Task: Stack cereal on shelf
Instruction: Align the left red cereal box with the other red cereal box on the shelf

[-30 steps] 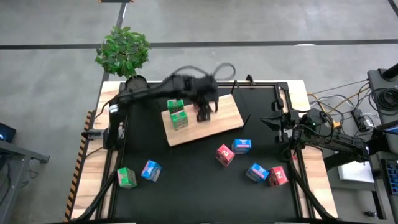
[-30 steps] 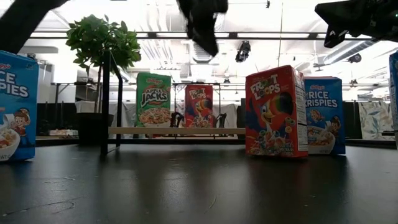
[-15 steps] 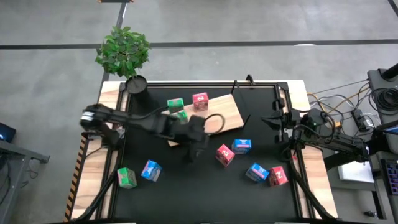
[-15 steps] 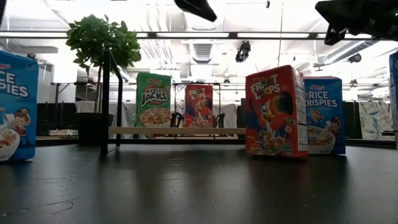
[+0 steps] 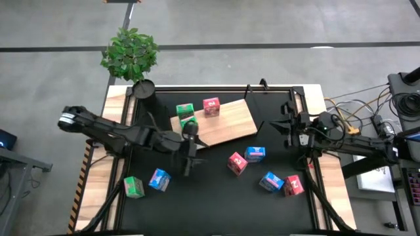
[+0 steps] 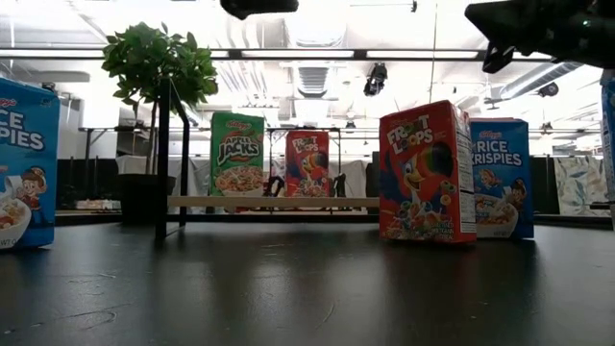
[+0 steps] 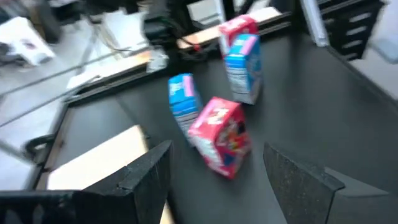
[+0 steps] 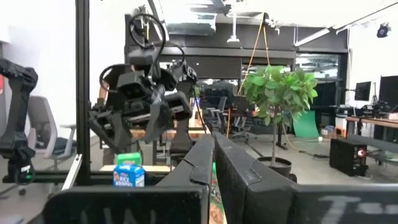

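Left gripper (image 5: pixel 188 159) spread, empty, raised in front of shelf (image 5: pixel 230 124) — right gripper (image 5: pixel 287 126) pressed together, table edge.

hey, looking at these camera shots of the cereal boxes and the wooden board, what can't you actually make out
- High view: the print on every box, like the pink box on the board, is too small to read.
- Low view: the left hand is cut off by the top edge.
- Left wrist view: the pink box and blue box are blurred.
- Right wrist view: the right hand blocks part of the table.
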{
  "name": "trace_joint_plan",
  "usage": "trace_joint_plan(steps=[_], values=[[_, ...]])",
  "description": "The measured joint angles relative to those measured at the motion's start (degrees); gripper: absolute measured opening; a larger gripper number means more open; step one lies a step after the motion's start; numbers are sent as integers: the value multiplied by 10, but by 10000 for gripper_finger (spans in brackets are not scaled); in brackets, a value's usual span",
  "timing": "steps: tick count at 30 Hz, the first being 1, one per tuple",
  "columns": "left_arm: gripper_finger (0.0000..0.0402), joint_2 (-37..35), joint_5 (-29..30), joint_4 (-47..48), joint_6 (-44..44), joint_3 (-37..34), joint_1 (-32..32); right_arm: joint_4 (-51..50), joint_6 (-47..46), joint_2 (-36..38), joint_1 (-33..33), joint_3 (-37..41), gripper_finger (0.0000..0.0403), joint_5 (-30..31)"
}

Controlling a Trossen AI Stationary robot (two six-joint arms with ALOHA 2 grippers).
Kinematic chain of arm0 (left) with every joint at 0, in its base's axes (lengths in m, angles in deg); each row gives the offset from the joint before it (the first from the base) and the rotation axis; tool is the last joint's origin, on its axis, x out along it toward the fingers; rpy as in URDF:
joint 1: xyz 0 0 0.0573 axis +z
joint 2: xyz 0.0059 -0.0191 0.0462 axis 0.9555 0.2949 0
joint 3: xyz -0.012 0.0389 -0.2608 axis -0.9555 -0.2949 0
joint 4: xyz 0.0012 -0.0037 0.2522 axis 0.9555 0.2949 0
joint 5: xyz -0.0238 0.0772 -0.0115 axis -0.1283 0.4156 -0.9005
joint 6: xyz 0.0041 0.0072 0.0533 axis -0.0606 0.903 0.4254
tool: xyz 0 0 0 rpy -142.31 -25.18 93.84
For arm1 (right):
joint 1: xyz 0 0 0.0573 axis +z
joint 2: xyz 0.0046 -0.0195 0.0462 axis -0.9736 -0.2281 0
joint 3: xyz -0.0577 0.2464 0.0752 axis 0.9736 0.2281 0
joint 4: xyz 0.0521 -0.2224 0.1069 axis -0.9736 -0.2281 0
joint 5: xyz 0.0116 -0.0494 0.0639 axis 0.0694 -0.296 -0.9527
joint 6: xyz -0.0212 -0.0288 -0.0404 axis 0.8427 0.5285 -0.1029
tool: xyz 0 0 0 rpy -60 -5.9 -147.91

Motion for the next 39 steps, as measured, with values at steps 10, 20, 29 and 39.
trace_joint_plan(steps=[10,20,29,39], values=[[233,-62,77,-20,-3,-68,0,9,-1,-90,30,-71,9,0],[233,-71,78,-10,53,-68,2,-217,2,-205,85,-236,9,20],[233,-79,78,8,51,-68,2,-442,-2,-323,164,-404,9,148],[233,-105,127,48,1,-68,2,-787,-164,-464,219,-592,9,213]])
